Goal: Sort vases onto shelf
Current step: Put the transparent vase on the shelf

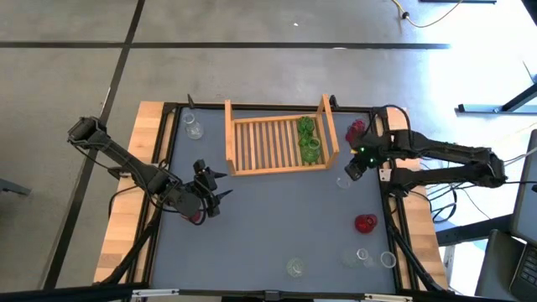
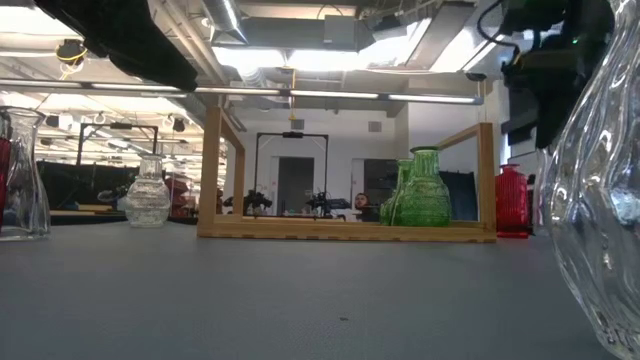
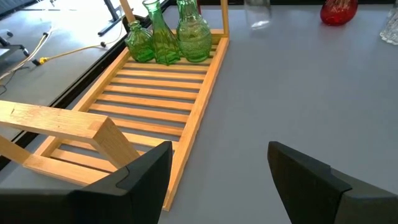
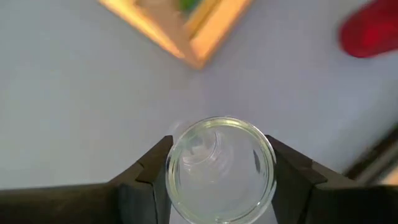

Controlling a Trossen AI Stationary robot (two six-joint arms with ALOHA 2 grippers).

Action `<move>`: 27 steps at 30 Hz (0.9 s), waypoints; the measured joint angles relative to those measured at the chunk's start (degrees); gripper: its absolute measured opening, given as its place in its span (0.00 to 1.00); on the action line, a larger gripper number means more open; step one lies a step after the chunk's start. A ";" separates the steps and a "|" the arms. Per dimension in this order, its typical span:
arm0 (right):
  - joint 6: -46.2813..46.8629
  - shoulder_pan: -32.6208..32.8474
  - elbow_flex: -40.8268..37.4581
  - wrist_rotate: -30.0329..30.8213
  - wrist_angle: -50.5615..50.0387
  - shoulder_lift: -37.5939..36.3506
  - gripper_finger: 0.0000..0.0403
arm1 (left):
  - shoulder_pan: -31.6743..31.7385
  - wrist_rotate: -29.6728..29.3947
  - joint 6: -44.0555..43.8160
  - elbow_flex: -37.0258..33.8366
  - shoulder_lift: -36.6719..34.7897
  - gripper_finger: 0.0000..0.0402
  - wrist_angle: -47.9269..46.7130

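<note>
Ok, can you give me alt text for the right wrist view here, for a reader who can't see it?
The right hand grips a clear glass vase by its round rim, seen from straight above, one dark finger on each side. Beyond it lie grey tabletop, a corner of the wooden shelf and a blurred red vase.

Ceiling lights (image 2: 300, 55) glared bright overhead; my right wrist view was blurred, the worktop (image 1: 277, 218) evenly lit.
</note>
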 joint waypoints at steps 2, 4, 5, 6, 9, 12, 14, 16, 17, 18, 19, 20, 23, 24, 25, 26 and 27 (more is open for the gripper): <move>0.01 3.54 0.00 -1.02 1.62 0.00 0.44 | 0.00 0.00 0.00 0.00 0.00 0.64 0.00; -0.13 7.17 0.00 -1.95 3.41 0.00 0.44 | 0.00 0.00 0.00 0.00 0.00 0.64 0.02; -0.15 8.85 0.00 -2.36 4.61 0.00 0.44 | 0.00 0.00 0.00 0.00 0.00 0.64 0.00; -0.12 10.42 0.00 -2.51 6.18 0.00 0.44 | 0.00 0.00 0.00 0.00 0.00 0.64 0.01; 0.02 14.59 0.02 -3.29 10.80 0.00 0.44 | 0.00 0.00 0.00 0.00 0.00 0.64 0.01; 0.32 17.63 0.02 -3.38 15.43 0.00 0.44 | 0.00 0.00 0.00 0.00 0.00 0.64 0.02; 1.16 18.83 0.04 -3.29 17.79 0.00 0.44 | 0.00 0.00 0.00 0.00 0.00 0.64 0.02; 2.96 19.41 0.04 -2.28 19.60 0.01 0.44 | 0.00 0.00 0.00 0.00 0.00 0.64 0.02; 3.67 19.68 0.04 -2.21 20.58 0.08 0.44 | 0.00 0.00 0.00 0.00 0.00 0.64 0.01; 3.81 19.68 0.04 -2.19 22.06 0.48 0.44 | 0.00 0.00 0.00 0.00 0.00 0.64 0.01; 3.82 19.93 0.23 -2.22 23.34 0.92 0.44 | 0.00 0.00 0.00 0.00 0.00 0.64 0.02; 3.56 20.20 0.68 -2.06 23.79 1.42 0.44 | 0.00 0.00 0.02 0.00 0.00 0.64 0.01; 1.85 20.41 3.49 -0.85 23.42 4.02 0.44 | 0.00 0.00 0.02 0.00 0.00 0.64 0.02; 1.11 20.40 4.71 -0.37 23.56 4.99 0.44 | 0.00 0.01 0.02 0.00 0.00 0.64 0.00; 0.50 20.38 5.87 0.43 23.37 6.07 0.44 | 0.00 0.00 0.02 0.00 0.00 0.64 0.00; -0.48 20.38 7.28 1.19 22.94 7.39 0.44 | -0.02 0.00 0.02 0.00 0.00 0.64 0.02; -1.17 20.28 8.78 1.91 22.68 8.57 0.44 | -0.02 0.01 0.02 0.00 0.01 0.64 -0.01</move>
